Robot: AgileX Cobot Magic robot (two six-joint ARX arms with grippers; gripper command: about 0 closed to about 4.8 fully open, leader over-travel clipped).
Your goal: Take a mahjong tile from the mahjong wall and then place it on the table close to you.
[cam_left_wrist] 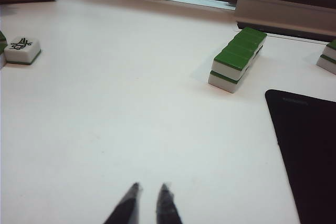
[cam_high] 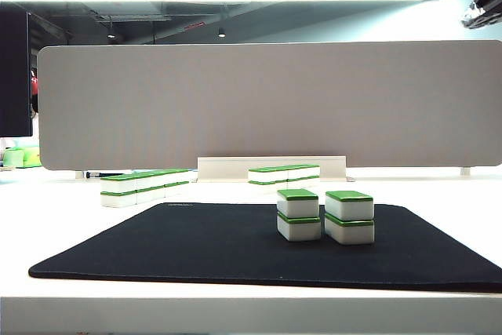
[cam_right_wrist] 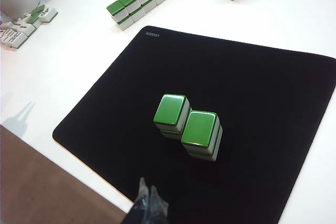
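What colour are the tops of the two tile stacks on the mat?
Green, on the tile stacks; clearest in the right wrist view.

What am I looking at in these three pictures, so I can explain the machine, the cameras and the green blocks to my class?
This is a two-armed robot. One camera faces the table from off the arms; the other two sit on the wrists. The left gripper hangs over bare table, shut and empty. The right gripper hovers above the black mat, shut and empty too. Two stacks of green-topped mahjong tiles stand on the mat. Behind the mat, by the grey divider, are the mahjong wall and a shorter row. Nothing is held.
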